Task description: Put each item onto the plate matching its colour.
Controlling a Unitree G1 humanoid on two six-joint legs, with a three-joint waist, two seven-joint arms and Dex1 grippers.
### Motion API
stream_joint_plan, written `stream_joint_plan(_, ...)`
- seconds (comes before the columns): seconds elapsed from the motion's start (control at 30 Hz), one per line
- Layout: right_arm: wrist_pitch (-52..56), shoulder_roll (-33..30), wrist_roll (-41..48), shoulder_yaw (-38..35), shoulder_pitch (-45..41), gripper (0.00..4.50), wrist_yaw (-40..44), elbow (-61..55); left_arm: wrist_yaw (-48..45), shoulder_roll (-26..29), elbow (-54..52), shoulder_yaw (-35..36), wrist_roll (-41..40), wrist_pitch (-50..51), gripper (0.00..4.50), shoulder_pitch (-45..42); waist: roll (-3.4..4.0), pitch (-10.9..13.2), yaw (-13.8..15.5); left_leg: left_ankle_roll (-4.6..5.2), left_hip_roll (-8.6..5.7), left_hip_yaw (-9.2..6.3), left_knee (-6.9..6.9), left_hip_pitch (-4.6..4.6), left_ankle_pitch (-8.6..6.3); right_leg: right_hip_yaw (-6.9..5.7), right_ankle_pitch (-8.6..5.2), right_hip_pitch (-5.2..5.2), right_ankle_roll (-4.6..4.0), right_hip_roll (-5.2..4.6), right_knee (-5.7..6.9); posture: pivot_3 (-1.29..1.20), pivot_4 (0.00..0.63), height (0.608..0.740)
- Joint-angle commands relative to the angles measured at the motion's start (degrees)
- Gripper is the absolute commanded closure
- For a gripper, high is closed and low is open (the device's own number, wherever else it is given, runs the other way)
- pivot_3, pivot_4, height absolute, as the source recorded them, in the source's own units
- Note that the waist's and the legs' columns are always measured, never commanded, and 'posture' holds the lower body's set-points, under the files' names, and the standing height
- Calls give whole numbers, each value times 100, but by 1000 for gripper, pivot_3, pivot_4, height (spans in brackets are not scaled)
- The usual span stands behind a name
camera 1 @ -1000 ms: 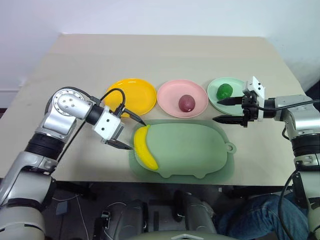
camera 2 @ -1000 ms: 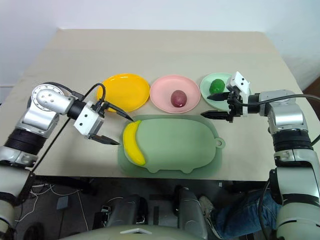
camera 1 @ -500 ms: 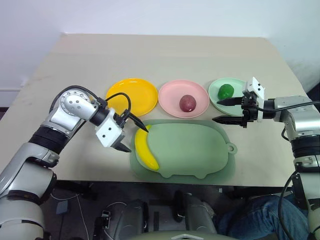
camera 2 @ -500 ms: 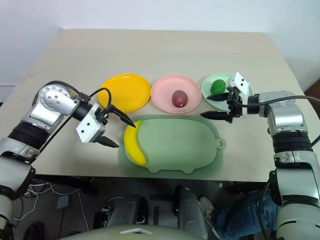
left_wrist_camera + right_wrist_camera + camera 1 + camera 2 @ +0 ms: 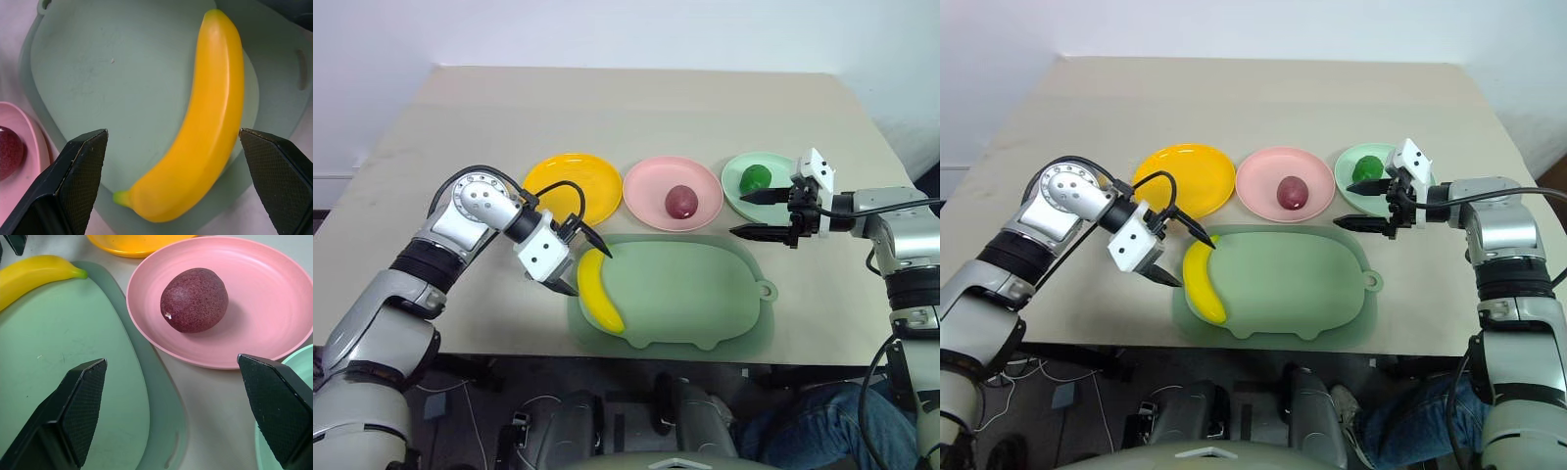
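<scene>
Hidden or cut off:
- Pink plate (image 5: 19,161): left wrist view, only a sliver at the frame edge.
- Red-purple fruit (image 5: 9,152): same view, cut by the edge.
- Green board (image 5: 122,83): margins run out of frame.
- Yellow plate (image 5: 137,245): right wrist view, only the near rim.
- Mint plate (image 5: 293,362): a corner, behind a finger.
- Banana (image 5: 34,276): far end out of frame.
- Green fruit (image 5: 755,178): surface texture too small to tell.
</scene>
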Motion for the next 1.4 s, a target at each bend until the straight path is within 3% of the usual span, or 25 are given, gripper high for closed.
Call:
stream_joint_plan(0.03,12,-135,77,-230,-10,9,-45,-209,-21,-62,-11,-68,-114,20,0,-179,0,0,-1,1,0,0,0,0,0,0,0,0,0,0,0,0,150,740)
stream_joint_plan(0.43,13,-121,67,-233,-10,9,-141,-194,-21,-23,166,-901,-221,87,0,-617,0,0,4,4,0,-2,1,0,-2,0,0,0,0,0,0,0,150,740)
stream_joint_plan(0.77,23,-132,78,-250,45,9,-186,-220,-21,-236,515,-1088,-179,193,0,-682,0,0,0,6,0,-2,2,-2,-3,0,0,0,0,0,0,0,150,740)
stream_joint_plan(1.07,4,-181,49,-251,-40,0,-199,-163,-21,112,72,-1872,-534,302,2912,-715,0,0,-1,9,0,-5,1,-1,-5,1,0,-1,0,0,0,0,150,740)
stream_joint_plan(1.17,-1,-157,41,-244,-54,0,-245,-160,-21,107,9,-1974,-681,339,3105,-702,1,-2,3,10,0,-5,2,1,-6,2,0,1,0,-1,-1,0,150,740)
stream_joint_plan(1.3,-15,-174,48,-238,-24,0,-229,-203,-21,202,-83,-1934,-671,674,4298,-770,1,-2,10,11,-1,-6,3,3,-6,2,0,5,0,-1,-1,0,150,740)
stream_joint_plan(1.4,5,-187,47,-251,-40,0,-241,-171,-21,411,-461,-2199,-934,1248,4405,-935,2,-3,12,11,-2,-7,5,3,-6,1,0,7,0,-2,-1,0,150,740)
